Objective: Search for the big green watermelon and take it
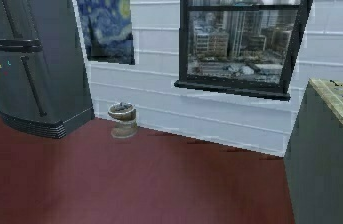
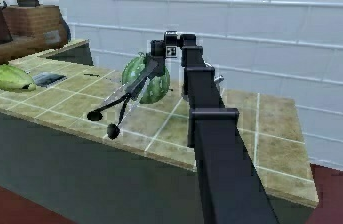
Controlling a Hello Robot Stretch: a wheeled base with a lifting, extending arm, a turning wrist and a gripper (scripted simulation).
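The watermelon (image 2: 131, 72) sits mid-bench (image 2: 269, 140); the pincer (image 2: 102, 123) is at it, and I cannot tell whether it holds anything.

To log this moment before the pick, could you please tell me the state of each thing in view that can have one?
watermelon: whole, resting on the counter, not lifted.
gripper: reaching out above the counter near the watermelon; cannot tell whether it holds anything.
fridge: doors shut.
window: shut.
small bin: upright on the floor.
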